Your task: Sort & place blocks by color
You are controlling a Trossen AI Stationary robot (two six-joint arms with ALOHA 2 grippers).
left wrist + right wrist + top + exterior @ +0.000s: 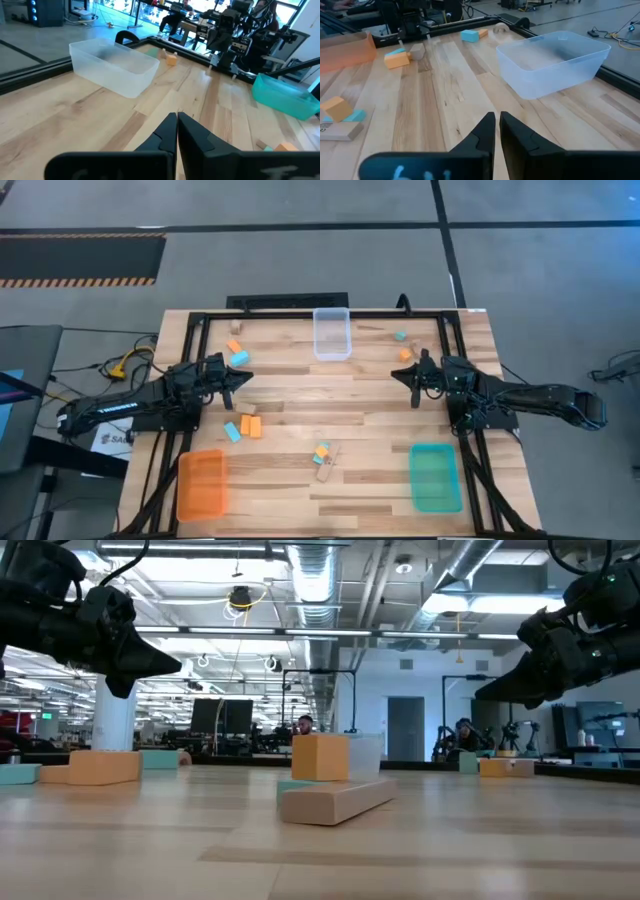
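a pale butcher-block wooden table [300, 395] framed by black rails stands on a grey concrete floor; level across it the room beyond shows white ceiling ducts, strip lights and desks with monitors

the left gripper [237, 378] hangs above the table with its dark fingers [170, 131] pressed together, holding nothing and touching nothing. the right gripper [404, 376] faces it from across the table, its fingers [487, 129] all but closed with only a thin slit between them, also empty and off the wood

between the two grippers, toward the far edge, sits a clear plastic rectangular tray [332, 334]. on the near side of the left gripper lies a flat orange plastic tray [201, 483], and on the near side of the right gripper a teal-green plastic tray [435, 476]

small orange, light blue and tan wooden blocks [243, 427] lie scattered: a cluster just near of the left gripper, two more just beyond it, a pair beyond the right gripper, and a stacked group between the two coloured trays

a white sign off the table's left edge carries dark lettering too small to read
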